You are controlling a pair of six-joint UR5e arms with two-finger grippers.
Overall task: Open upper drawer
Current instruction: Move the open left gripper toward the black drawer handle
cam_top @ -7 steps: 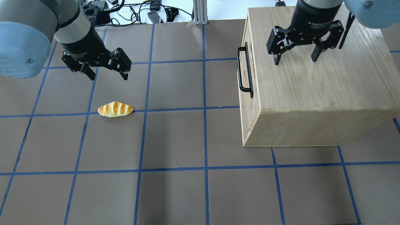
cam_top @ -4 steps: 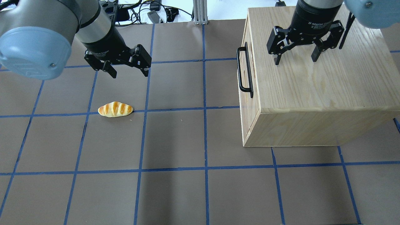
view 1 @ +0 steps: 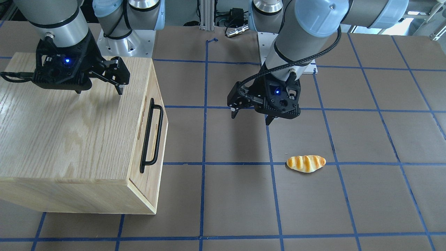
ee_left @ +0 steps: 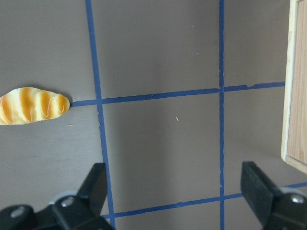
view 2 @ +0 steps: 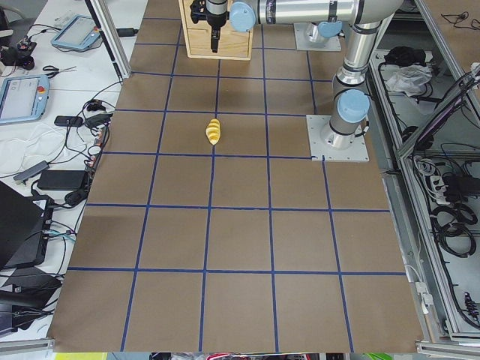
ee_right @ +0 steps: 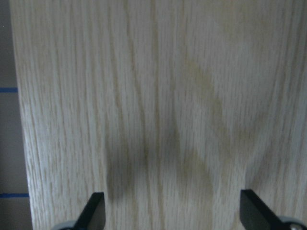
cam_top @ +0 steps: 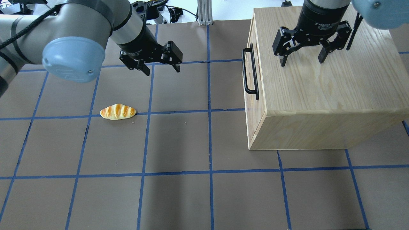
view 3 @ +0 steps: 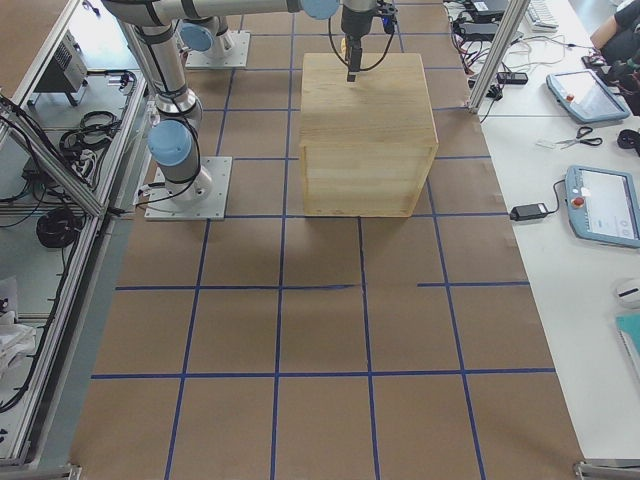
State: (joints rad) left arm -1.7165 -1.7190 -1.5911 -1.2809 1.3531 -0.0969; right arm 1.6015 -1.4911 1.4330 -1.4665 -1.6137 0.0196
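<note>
The light-oak cabinet (cam_top: 319,89) stands on the right of the overhead view. Its upper drawer (cam_top: 254,35) is shut, and its front with the long black bar handle (cam_top: 250,72) faces the table's middle; the front (view 1: 150,87) and handle (view 1: 151,136) also show in the front-facing view. My left gripper (cam_top: 162,71) is open and empty above the table, well to the left of the handle, and shows in the front-facing view too (view 1: 251,118). My right gripper (cam_top: 302,62) is open and empty, hovering over the cabinet's top (ee_right: 158,96).
A toy bread roll (cam_top: 118,111) lies on the brown mat left of centre, also in the left wrist view (ee_left: 32,105). The cabinet's edge (ee_left: 297,96) shows at that view's right. Blue tape lines grid the mat. Cables lie beyond the far edge (cam_top: 153,12).
My left arm has swung to the right across the table, toward the cabinet, with its gripper still open. The right gripper, the drawer and the bread roll have not moved.
</note>
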